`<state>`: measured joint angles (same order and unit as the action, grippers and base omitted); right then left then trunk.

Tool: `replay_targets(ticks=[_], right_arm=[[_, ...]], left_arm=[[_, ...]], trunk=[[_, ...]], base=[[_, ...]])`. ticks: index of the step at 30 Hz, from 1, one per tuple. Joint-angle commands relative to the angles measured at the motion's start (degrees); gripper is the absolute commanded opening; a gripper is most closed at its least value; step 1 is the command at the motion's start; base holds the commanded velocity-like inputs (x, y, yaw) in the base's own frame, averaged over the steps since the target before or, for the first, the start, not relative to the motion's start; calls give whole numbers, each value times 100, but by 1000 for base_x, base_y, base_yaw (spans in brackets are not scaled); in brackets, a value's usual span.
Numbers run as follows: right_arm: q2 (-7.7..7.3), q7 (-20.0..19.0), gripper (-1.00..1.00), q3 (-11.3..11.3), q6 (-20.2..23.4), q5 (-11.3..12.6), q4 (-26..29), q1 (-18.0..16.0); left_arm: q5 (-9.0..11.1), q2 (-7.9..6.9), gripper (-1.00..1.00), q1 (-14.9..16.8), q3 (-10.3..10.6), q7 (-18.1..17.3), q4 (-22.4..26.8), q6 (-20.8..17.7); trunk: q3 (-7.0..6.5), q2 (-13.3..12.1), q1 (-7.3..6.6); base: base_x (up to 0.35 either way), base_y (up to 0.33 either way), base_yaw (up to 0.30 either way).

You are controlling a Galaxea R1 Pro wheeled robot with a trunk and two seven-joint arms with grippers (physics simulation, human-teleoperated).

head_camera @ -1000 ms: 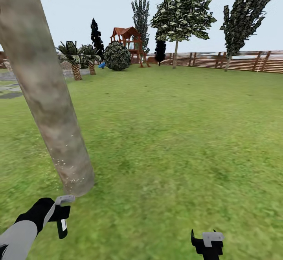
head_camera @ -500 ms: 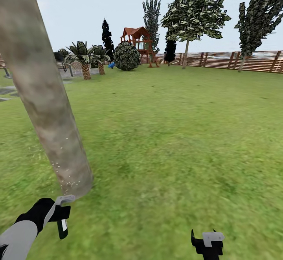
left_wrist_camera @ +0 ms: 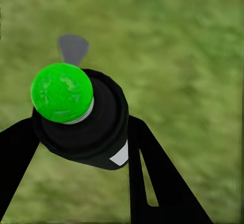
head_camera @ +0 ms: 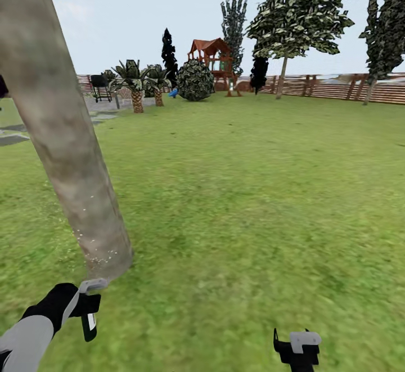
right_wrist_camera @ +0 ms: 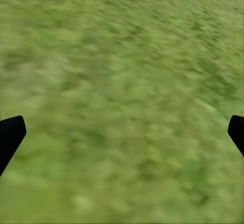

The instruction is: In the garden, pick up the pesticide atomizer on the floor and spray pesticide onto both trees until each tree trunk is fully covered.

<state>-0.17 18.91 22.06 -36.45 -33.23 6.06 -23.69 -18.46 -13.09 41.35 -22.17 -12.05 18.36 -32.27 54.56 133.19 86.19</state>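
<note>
One thick tree trunk (head_camera: 62, 136), mottled beige and brown, leans across the left side of the head view and meets the grass (head_camera: 236, 192) near the robot. Small white specks cover its lower part. Just in front of its base, the left gripper (head_camera: 84, 304) holds the pesticide atomizer (head_camera: 89, 296); the gripper's own light grey piece is close to the foot of the trunk. In the left wrist view the two black fingers (left_wrist_camera: 152, 178) pinch the dark body of the atomizer (left_wrist_camera: 89, 127) from both sides, and a bright green round cap sits on it. The right gripper (head_camera: 297, 346) is low at the near right, over bare grass. In the right wrist view its fingertips (right_wrist_camera: 10, 135) are spread wide and hold nothing. Far behind stand palms (head_camera: 136, 80), a round bush (head_camera: 195, 81), a red play tower (head_camera: 215, 63), a wooden fence (head_camera: 332, 86) and tall leafy trees (head_camera: 301, 15).
</note>
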Motion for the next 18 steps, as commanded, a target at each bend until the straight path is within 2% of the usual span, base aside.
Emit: replay_targets(ticks=[1,7,13,18], right_arm=[[0,34,100,26,-11,-61,-8,-4],[0,34,100,26,-11,-61,-8,-4],[0,34,100,26,-11,-61,-8,-4],[0,34,100,26,-11,-61,-8,-4]], left_arm=[[-61,6,-100,5,-41,-43,10,-26],[17,8,-100,5,-41,-57,2,-20],[22,9,-100,5,-41,-56,1,-16],[24,11,-100,5,-41,-38,2,-16]], trunk=[[5,2,-1],[5,2,-1],[5,2,-1],[5,2,-1]], base=[[51,-274,277],[118,-272,257],[143,-269,32],[23,-270,71]])
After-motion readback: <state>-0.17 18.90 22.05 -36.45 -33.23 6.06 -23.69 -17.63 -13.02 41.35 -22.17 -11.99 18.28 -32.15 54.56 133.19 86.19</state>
